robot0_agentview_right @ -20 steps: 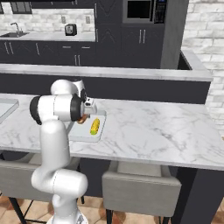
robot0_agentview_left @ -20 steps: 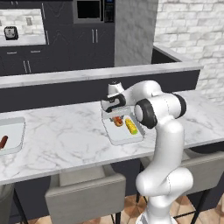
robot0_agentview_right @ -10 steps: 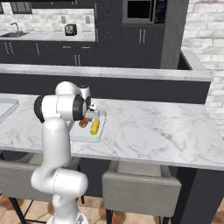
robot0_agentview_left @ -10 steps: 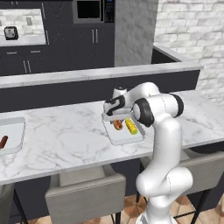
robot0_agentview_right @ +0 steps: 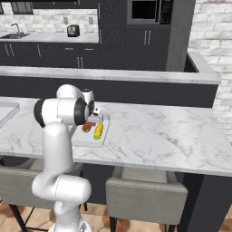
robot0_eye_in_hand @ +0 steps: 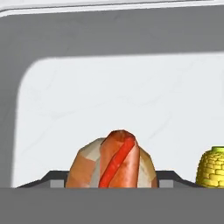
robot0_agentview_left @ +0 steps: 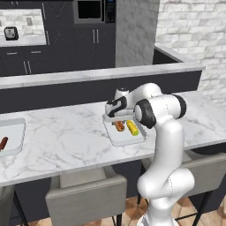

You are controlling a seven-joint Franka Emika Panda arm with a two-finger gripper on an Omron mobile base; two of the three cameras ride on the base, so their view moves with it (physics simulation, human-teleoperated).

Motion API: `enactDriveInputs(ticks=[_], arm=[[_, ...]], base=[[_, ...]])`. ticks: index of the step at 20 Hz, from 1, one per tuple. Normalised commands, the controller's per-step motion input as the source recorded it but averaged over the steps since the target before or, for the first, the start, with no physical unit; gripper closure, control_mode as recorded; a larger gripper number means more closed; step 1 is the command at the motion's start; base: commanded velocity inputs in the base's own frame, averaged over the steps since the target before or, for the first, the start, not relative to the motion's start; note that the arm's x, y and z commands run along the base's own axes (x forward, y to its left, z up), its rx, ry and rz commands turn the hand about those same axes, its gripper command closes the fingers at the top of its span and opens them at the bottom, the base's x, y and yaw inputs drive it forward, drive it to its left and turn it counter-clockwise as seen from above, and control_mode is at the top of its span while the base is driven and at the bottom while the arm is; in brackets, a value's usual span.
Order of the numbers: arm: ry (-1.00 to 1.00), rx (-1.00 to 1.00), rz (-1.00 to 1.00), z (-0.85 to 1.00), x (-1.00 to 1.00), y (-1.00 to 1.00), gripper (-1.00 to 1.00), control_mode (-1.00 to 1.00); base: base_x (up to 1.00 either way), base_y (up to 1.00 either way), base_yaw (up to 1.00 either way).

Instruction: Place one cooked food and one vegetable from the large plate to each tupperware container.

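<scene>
A shallow white tupperware container point(robot0_agentview_left: 126, 141) sits on the marble counter in front of the arm, also seen as tray point(robot0_agentview_right: 88, 141) from the right. In it lie a yellow corn cob point(robot0_agentview_left: 132, 128) point(robot0_agentview_right: 98, 131) and a hot dog in a bun point(robot0_agentview_left: 119, 126) point(robot0_agentview_right: 86, 127). My gripper point(robot0_agentview_left: 117, 120) point(robot0_agentview_right: 89, 122) points down into the tray, open around the hot dog point(robot0_eye_in_hand: 118, 159), which sits on the tray floor. The corn point(robot0_eye_in_hand: 212, 168) lies beside it. A second container point(robot0_agentview_left: 12, 132) stands far left, holding a reddish sausage point(robot0_agentview_left: 3, 143). The large plate is out of view.
A raised dark ledge point(robot0_agentview_left: 88, 77) runs behind the counter. Grey stools point(robot0_agentview_left: 84, 201) stand under the counter's front edge. Bare marble point(robot0_agentview_left: 62, 132) stretches between the two containers. The tray's wall point(robot0_eye_in_hand: 109, 35) rises just ahead of the hand.
The hand has come down into the near container with the hot dog between its open fingers. The corn has stayed in place.
</scene>
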Motion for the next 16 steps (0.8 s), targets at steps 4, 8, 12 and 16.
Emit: enactDriveInputs(ticks=[4, 8, 12, 16], arm=[[0.00, -0.06, -0.02, 0.36, -0.50, 0.00, -1.00, -1.00], [-0.07, 0.00, -0.07, 0.42, -0.86, 0.00, -1.00, -1.00], [-0.04, 0.00, -0.04, 0.74, -1.00, -0.03, -1.00, -1.00], [-0.02, 0.00, 0.00, 0.78, -1.00, 0.01, -1.00, -1.00]], base=[[0.00, 0.00, 0.00], [0.00, 0.00, 0.00], [0.00, 0.00, 0.00], [0.00, 0.00, 0.00]])
